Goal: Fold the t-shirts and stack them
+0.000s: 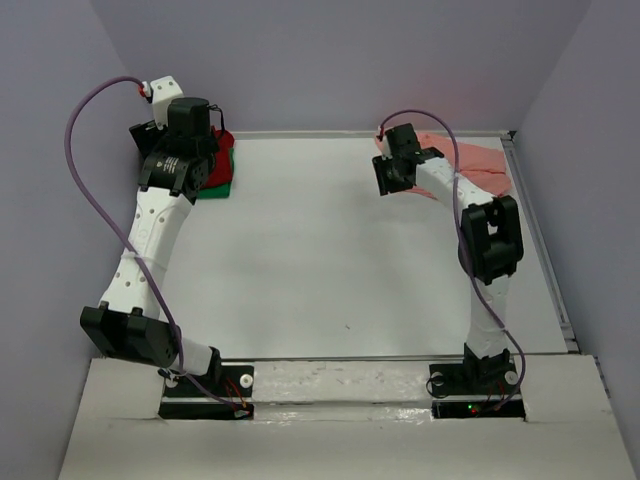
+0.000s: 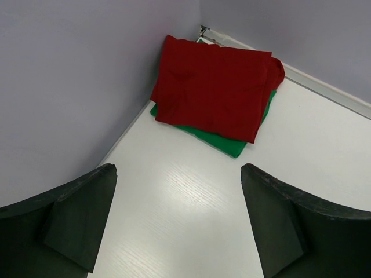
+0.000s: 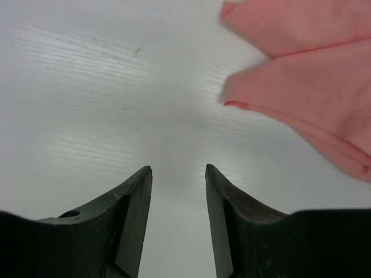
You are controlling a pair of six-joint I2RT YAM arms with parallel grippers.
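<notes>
A folded dark red t-shirt lies on top of a folded green t-shirt in the far left corner of the table. My left gripper hangs open just short of that pile, with only bare tabletop between its fingers. At the far right lies the salmon-pink t-shirt, rumpled, with two layered edges showing in the right wrist view. My right gripper is open beside the pink shirt's left edge, apart from it and holding nothing.
Purple walls close in the table on the back and both sides. A metal rail runs along the right edge. The red and green pile sits tight against the left wall.
</notes>
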